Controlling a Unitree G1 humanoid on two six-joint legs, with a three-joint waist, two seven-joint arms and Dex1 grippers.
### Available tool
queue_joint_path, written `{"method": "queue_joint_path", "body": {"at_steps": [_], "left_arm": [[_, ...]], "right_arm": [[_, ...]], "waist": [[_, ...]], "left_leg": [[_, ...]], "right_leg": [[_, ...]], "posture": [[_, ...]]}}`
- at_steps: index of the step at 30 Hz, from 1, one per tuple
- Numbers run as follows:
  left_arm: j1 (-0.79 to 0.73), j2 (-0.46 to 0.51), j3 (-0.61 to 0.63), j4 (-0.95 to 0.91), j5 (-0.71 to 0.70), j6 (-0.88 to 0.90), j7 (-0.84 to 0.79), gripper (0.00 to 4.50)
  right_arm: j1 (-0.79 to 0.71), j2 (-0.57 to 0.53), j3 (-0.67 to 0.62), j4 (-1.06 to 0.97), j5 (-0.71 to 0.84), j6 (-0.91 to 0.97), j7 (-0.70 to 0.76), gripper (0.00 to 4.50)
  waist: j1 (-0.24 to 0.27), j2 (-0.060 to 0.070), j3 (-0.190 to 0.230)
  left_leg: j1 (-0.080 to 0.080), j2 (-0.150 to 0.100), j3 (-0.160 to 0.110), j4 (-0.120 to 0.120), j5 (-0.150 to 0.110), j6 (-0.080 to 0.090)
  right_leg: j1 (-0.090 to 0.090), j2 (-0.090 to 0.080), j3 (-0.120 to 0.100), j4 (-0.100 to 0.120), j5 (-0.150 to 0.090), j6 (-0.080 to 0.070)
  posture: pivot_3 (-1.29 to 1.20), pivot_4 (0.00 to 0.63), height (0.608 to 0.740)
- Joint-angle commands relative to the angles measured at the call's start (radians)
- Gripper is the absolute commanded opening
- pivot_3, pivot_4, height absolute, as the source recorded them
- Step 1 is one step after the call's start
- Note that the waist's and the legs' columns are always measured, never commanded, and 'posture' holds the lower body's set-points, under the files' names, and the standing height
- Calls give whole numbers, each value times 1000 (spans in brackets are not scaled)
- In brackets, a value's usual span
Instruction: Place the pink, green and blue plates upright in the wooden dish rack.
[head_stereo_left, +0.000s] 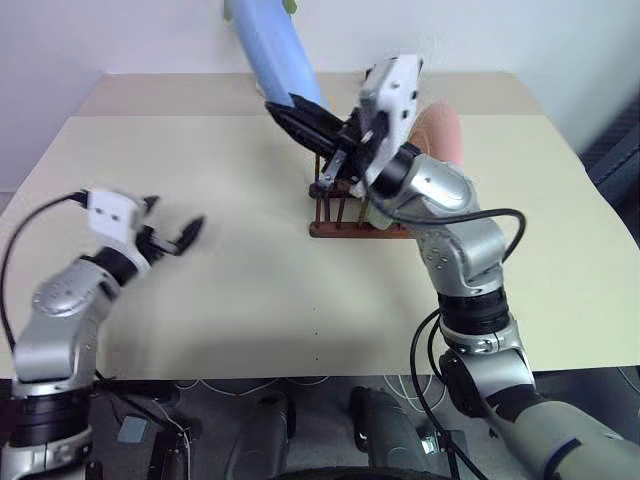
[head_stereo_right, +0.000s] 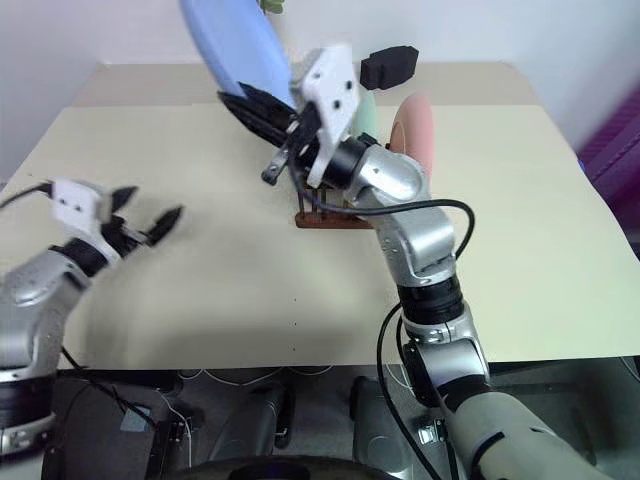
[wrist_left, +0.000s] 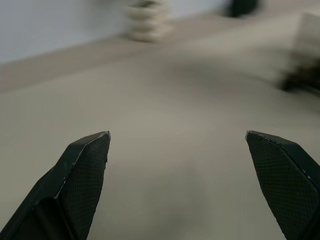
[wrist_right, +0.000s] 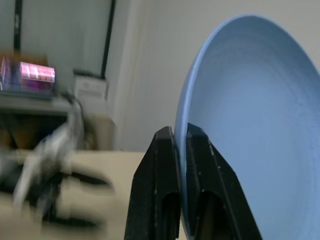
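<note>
Right gripper (wrist_right: 180, 142) clamps the rim of the blue plate (wrist_right: 255, 125) — plate raised at upper centre, top cut off in the eye views. Left gripper (head_stereo_left: 175, 235) spread wide, empty, mid-left over the table (head_stereo_left: 250, 300). Wooden dish rack (head_stereo_left: 345, 215) at centre, partly hidden behind the right arm; pink plate (head_stereo_right: 415, 135) stands in it. Right eye view adds a green plate (head_stereo_right: 367, 112) edge and a black blocky object (head_stereo_right: 388, 66).
</note>
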Motion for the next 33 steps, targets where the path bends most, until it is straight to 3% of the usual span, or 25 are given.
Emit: {"method": "queue_joint_path", "body": {"at_steps": [1, 6, 28, 29, 30, 33], "left_arm": [[9, -4, -36, -87, -28, -35, -67, 4453], [-5, -33, -78, -80, -22, -44, -82, 4453], [-12, -46, -92, -94, -10, -49, -71, 4453], [-12, -46, -92, -94, -9, -49, -71, 4500], [-12, -47, -92, -93, -8, -50, -71, 4500], [-15, -48, -95, -88, -4, -54, -71, 4500]], "right_arm": [[16, 26, -96, -83, 173, 161, -94, 0], [51, 87, -187, -102, 339, 299, -250, 0], [73, 87, -221, -30, 424, 339, -383, 0], [73, 86, -222, -28, 428, 340, -387, 688], [72, 86, -223, -26, 431, 340, -391, 989], [72, 83, -222, -22, 435, 339, -400, 2508]], "waist": [[-1, 1, 0], [-4, 1, 0], [-4, 1, 0], [-4, 1, 0], [-4, 1, 0], [-4, 1, 0]], "left_leg": [[0, 0, 0, 0, 0, 0], [0, 0, 1, 0, 0, 0], [0, -1, 2, 0, 0, 1], [0, -1, 2, 0, 0, 1], [0, -1, 2, 0, 0, 1], [0, -1, 2, 0, 0, 1]], "right_leg": [[0, 0, 0, 0, 0, -1], [-1, 1, 0, 0, 0, -2], [-1, 2, 0, 0, 1, 0], [0, 2, 0, 0, 1, 0], [-1, 2, 0, 0, 1, 0], [-1, 2, 0, 0, 1, 0]], "posture": [[0, 150, 731], [0, 150, 731], [0, 150, 731], [0, 150, 731], [0, 150, 731], [0, 150, 731]]}}
